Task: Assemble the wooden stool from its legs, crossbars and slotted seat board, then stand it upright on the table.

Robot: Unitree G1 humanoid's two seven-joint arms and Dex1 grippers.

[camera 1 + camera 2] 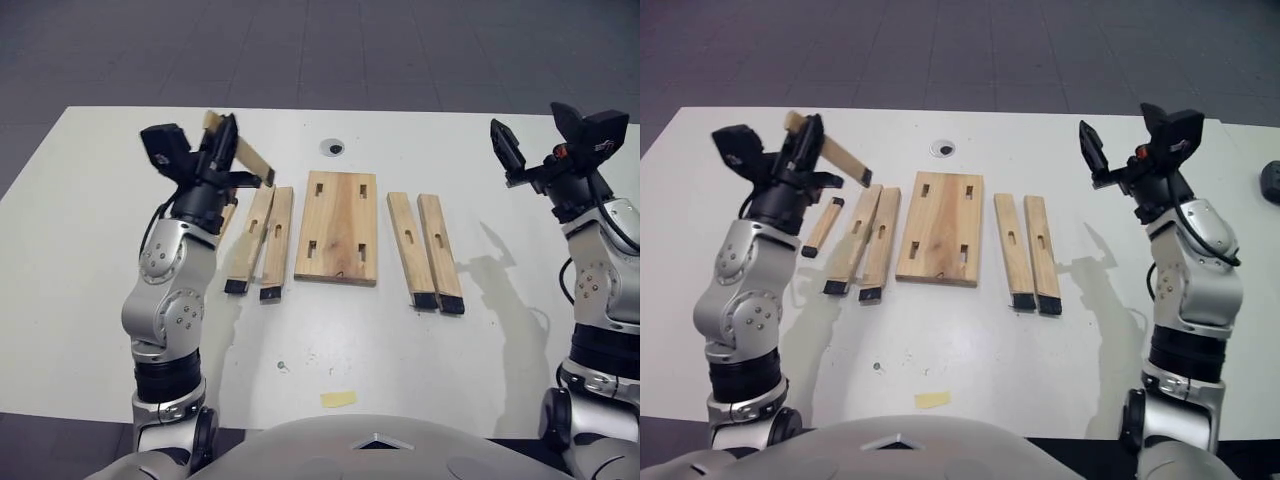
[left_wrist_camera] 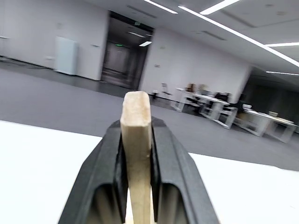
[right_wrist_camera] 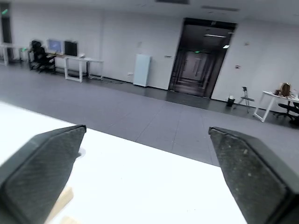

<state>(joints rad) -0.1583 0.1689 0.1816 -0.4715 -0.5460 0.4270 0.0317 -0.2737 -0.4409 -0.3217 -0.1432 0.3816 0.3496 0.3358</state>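
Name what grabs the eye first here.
The left gripper, raised over the left of the table, is shut on a wooden crossbar. The slotted seat board lies flat in the middle, with pairs of legs either side. The right gripper hangs open and empty at right.

Open-plan office. Floor (image 1: 400, 50): dark grey tiles. Walls (image 3: 107, 42): white. Doorway (image 3: 201, 58): dark, recessed. Cabinet (image 3: 141, 70): white, beside the doorway. Desks (image 3: 77, 61) with monitors (image 3: 63, 46) and chairs (image 3: 39, 53) along the walls. Ceiling light strips (image 2: 229, 30): lit. Worktop (image 1: 90, 250): white, with a round cable port (image 1: 333, 148).

A yellow scrap (image 1: 338, 398) (tape, perhaps) lies apart from a grommet (image 1: 333, 148).
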